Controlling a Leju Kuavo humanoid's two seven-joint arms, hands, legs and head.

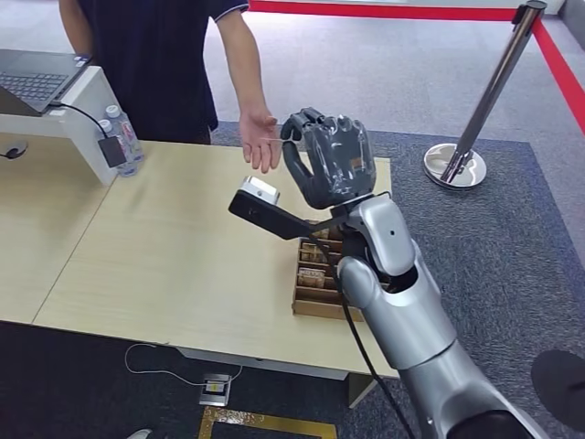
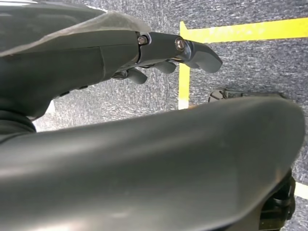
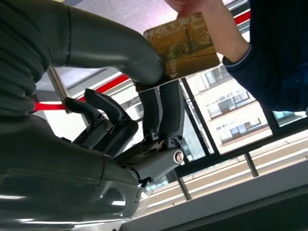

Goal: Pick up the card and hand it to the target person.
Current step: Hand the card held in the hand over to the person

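My right hand (image 1: 331,160) is raised over the far side of the light wooden table (image 1: 173,256). It pinches a yellowish printed card (image 3: 185,43) between its thumb (image 3: 145,62) and dark fingers (image 3: 167,110). From the head view the card (image 1: 268,141) shows edge-on as a thin line reaching toward the person's open palm (image 1: 259,137). In the right wrist view the person's hand (image 3: 181,5) meets the card's far edge, with a dark blue sleeve (image 3: 275,57) behind it. My left hand (image 2: 163,53) hangs over the carpet, fingers loose and holding nothing.
A wooden box of cards (image 1: 317,274) sits on the table under my right forearm. A laptop (image 1: 35,82) on a white stand and two water bottles (image 1: 124,137) are at the far left. A metal stanchion (image 1: 476,110) with red tape stands at the right.
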